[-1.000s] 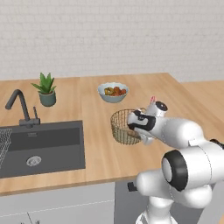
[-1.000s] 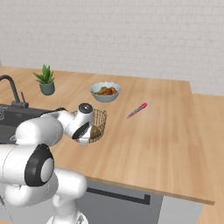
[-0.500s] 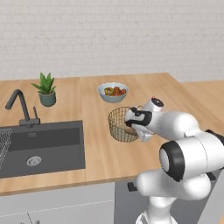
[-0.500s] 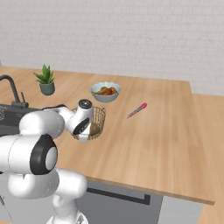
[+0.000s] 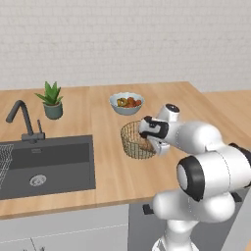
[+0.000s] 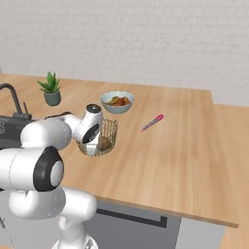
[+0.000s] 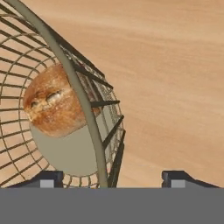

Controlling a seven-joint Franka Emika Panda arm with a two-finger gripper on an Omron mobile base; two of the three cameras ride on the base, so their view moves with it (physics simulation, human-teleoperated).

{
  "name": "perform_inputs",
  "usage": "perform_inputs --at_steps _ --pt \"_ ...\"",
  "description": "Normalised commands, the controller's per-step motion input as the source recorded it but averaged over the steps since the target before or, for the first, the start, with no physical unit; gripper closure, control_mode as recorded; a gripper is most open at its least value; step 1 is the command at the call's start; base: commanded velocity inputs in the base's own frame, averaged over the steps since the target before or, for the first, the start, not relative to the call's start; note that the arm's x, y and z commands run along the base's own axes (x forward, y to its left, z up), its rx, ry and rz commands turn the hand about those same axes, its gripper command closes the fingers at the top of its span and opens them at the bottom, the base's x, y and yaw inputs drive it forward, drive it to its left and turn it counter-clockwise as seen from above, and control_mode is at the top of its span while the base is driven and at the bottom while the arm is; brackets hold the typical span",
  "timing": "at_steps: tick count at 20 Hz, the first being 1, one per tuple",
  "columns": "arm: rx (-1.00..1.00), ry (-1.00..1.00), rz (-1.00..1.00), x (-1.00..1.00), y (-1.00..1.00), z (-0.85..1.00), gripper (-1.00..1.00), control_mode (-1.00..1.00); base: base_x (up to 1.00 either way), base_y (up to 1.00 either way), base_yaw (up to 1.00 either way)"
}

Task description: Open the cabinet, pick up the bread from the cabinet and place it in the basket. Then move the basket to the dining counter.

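Round tan-gold wire mesh basket resting on light-wood dining counter, at five o'clock from pale fruit bowl; golden-brown bread chunk inside on beige base; two-finger gripper spread wide, straddling rim, grasping nothing; likely light, stiff, slightly springy; best pinched at rim wire.

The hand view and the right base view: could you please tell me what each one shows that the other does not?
Hand view: the basket's beige base up close, and the two dark fingers standing wide apart, with the wire rim between them.
Right base view: the bowl of fruit, a pink pen-like object, the potted plant, the black faucet and the white arm.
Both: the bread lying inside the wire basket, which stands on the light-wood dining counter.
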Motion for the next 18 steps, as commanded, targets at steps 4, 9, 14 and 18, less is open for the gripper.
perform_inputs --at_steps 4,9,14,18 --pt "-0.04 0.06 0.0 -0.1 0.0 0.6 -1.0 -1.0 0.0 0.0 0.0" --pt "-0.1 0.06 0.06 -0.23 0.0 0.9 -1.0 -1.0 0.0 0.0 0.0" --pt "-0.32 0.01 0.25 -0.58 0.0 0.68 -1.0 -1.0 0.0 0.0 0.0" --pt "-0.23 -0.06 0.38 -0.92 0.0 0.04 -1.0 -1.0 0.0 0.0 0.0"
